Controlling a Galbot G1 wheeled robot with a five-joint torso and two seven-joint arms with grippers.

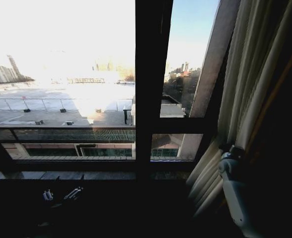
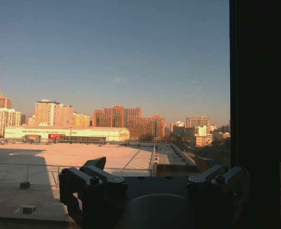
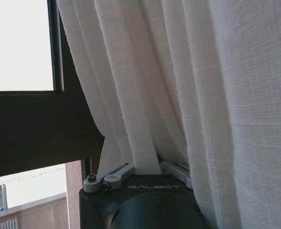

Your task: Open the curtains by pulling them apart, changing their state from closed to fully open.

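A sheer white curtain (image 1: 245, 94) hangs bunched in long pleats at the window's right side, leaving the glass uncovered. My right gripper (image 1: 229, 154) is pressed into its lower folds, and the pleats converge toward it. In the right wrist view a fold of the curtain (image 3: 145, 95) runs down between the fingers of the right gripper (image 3: 146, 171), which is shut on it; the fingertips are hidden by fabric. My left gripper (image 1: 61, 194) hangs low at the left below the sill. In the left wrist view the left gripper (image 2: 155, 183) is open, holds nothing and faces the city outside.
A thick dark window post (image 1: 150, 84) stands in the middle, with a horizontal bar (image 1: 176, 125) and the sill (image 1: 86, 174) below. The same dark post (image 2: 260, 109) rises beside the left gripper. Outside lie rooftops and a railing (image 1: 61, 134).
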